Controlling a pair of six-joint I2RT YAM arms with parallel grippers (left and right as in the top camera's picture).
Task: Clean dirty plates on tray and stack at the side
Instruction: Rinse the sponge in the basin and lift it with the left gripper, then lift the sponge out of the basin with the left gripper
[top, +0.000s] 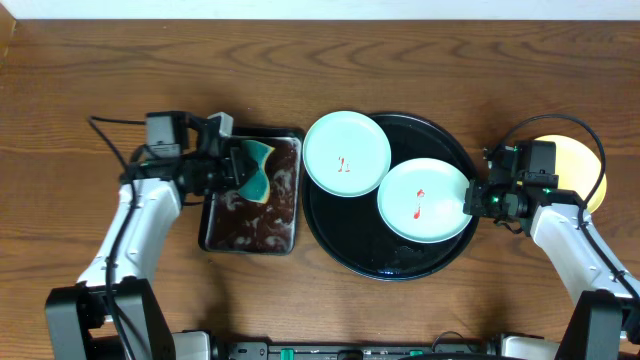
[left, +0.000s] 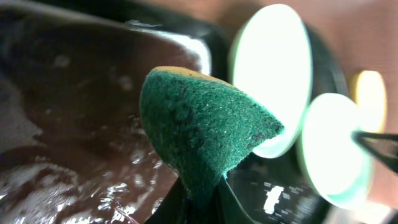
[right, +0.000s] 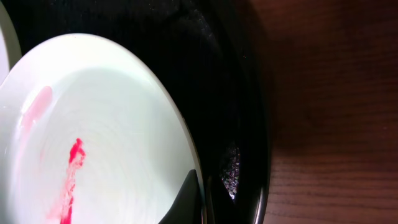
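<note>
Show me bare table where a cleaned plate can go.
Free: the wood strip along the far edge of the table, beyond both trays, and the near patch in front of the black tray. Crowded: where the sponge tray and the black tray sit close together, and the right side, taken by the right gripper and the yellow plate.

A teal sponge (top: 256, 172) is over the brown foamy liquid (top: 272, 216) in a rectangular tray (top: 250, 251); the wooden table (top: 100, 60) lies beneath.
</note>
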